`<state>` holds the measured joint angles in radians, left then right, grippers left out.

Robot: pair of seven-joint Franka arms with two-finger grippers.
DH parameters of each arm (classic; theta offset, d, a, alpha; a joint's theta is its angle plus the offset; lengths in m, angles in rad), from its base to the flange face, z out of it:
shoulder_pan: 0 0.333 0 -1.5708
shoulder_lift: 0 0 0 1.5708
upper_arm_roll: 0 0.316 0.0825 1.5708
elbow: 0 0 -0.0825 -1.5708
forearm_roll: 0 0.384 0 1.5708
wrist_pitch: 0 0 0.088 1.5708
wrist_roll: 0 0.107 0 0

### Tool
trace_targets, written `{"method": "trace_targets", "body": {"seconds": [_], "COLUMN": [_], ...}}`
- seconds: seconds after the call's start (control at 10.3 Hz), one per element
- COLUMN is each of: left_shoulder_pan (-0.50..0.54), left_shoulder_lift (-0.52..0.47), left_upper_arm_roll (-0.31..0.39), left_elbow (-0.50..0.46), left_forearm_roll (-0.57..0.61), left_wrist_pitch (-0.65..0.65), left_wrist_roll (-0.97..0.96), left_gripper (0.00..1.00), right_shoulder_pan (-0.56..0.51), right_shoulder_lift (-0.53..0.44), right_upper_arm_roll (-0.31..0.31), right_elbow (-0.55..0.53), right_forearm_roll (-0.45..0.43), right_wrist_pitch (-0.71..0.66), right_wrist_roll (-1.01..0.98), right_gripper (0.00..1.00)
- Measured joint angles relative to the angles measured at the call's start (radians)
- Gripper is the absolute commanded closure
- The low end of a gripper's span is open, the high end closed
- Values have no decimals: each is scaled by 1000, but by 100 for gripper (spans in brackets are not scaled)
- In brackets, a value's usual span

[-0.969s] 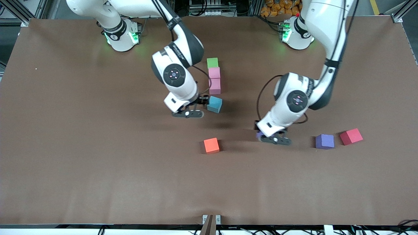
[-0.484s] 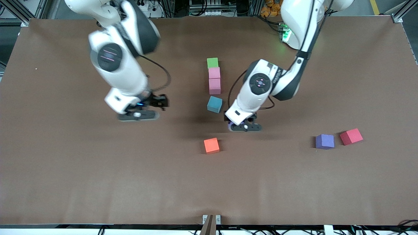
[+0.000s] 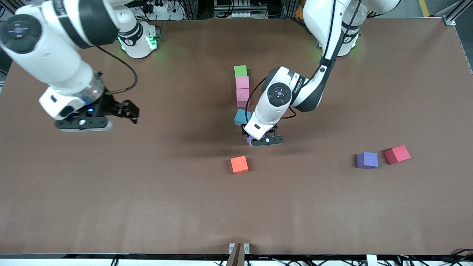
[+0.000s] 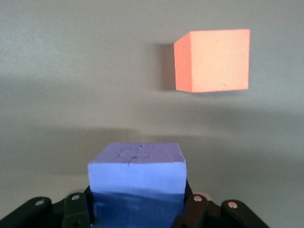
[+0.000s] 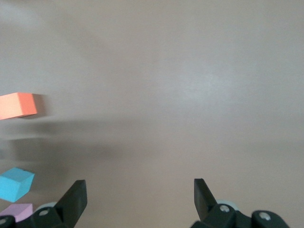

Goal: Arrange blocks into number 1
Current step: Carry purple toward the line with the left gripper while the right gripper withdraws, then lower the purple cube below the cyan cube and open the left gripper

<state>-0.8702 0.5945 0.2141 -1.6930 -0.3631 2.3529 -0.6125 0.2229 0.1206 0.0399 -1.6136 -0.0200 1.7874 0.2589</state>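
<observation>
Green block, two pink blocks and a light blue block form a line in the table's middle, the blue one turned slightly askew. My left gripper is shut on a purple block, well above the table beside the blue block's nearer corner. In the left wrist view the purple block fills the space between the fingers of the left gripper. My right gripper hangs open and empty over bare table toward the right arm's end; its wrist view shows the right gripper holding nothing and the blue block at the edge.
An orange cube lies nearer the front camera than the line, also in the left wrist view as the orange cube. A second purple cube and a red cube sit toward the left arm's end.
The right gripper let go of the light blue block and swung away toward its own end. The left gripper carried the purple block from near the red cube to beside the blue block.
</observation>
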Motion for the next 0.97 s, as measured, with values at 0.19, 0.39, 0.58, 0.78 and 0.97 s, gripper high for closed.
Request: {"method": "trace_targets", "body": {"seconds": [0.19, 0.39, 0.58, 0.78, 0.97], "left_shoulder_pan": [-6, -19, -39, -75, -110], "left_shoulder_lift": [17, 44, 74, 93, 106], "left_upper_arm_roll": [36, 65, 72, 83, 98], "left_elbow": [28, 53, 89, 113, 119], "left_forearm_roll": [-29, -50, -51, -51, -51], "left_wrist_pitch": [-1, -1, 0, 0, 0], "left_wrist_roll": [0, 0, 0, 0, 1], "left_gripper": [100, 100, 100, 100, 100], "right_shoulder_pan": [-58, -102, -113, -124, -137], "right_shoulder_lift": [-2, -12, -17, -24, -31], "right_upper_arm_roll": [6, 6, 5, 5, -1], "right_elbow": [-1, -1, -1, -1, -1], "right_forearm_roll": [-2, -2, -3, -3, -3], "right_wrist_pitch": [2, 2, 2, 2, 2], "right_wrist_roll": [-24, -84, -91, -90, -90], "right_gripper": [0, 0, 0, 0, 0]}}
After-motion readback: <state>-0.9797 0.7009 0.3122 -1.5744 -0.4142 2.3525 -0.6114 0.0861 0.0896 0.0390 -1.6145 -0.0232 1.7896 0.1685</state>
